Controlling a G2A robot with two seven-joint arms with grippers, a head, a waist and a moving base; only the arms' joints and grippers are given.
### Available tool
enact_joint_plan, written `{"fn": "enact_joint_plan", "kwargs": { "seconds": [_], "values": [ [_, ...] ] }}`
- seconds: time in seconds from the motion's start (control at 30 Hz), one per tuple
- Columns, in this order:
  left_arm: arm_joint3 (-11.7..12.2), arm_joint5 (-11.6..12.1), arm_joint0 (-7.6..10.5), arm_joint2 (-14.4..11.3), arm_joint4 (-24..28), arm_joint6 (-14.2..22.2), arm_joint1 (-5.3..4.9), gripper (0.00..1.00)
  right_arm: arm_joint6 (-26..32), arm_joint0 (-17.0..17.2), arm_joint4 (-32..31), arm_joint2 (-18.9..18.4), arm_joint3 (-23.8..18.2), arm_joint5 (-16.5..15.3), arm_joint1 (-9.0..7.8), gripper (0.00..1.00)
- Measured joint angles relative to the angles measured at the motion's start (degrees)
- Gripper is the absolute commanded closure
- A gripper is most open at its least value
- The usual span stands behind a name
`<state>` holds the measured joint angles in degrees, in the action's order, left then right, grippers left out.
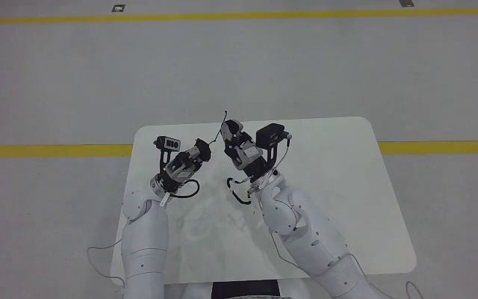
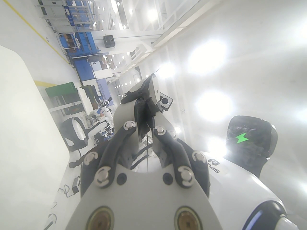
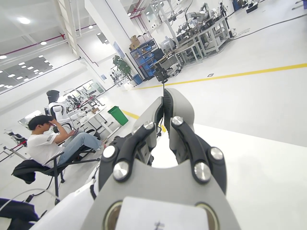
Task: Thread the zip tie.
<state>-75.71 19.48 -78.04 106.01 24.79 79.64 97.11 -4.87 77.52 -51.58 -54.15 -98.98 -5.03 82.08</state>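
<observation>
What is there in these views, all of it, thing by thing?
zip tie: one, black, thin, pinched above the table, end sticking out past the fingertips
table: one, white, under both arms
floor lines: two, yellow, across the floor past the table
bin: one, green, on the floor away from the table
right pincer: one, grey with black pads, shut on the zip tie
left pincer: one, same colours, shut, close beside the right one; whether it grips the zip tie I cannot tell

Pale grey floor [image 1: 299, 67] crossed by yellow lines [image 1: 224, 16], blue shelving [image 3: 144, 56] behind, bright ceiling lights [image 3: 24, 20].
</observation>
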Motion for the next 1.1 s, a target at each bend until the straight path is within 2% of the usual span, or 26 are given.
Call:
{"fn": "enact_joint_plan", "kwargs": {
  "seconds": [0.73, 1.1],
  "values": [
    [0.0, 0.0, 0.0, 0.0, 0.0, 0.0, 0.0, 1.0, 1.56, 1.36, -1.38, -0.48, -0.95, -0.58, 0.05, 1.0],
    [0.0, 0.0, 0.0, 0.0, 0.0, 0.0, 0.0, 1.0, 1.2, 1.18, -1.55, -0.19, -0.64, 0.18, 0.34, 1.0]
  ]
}}
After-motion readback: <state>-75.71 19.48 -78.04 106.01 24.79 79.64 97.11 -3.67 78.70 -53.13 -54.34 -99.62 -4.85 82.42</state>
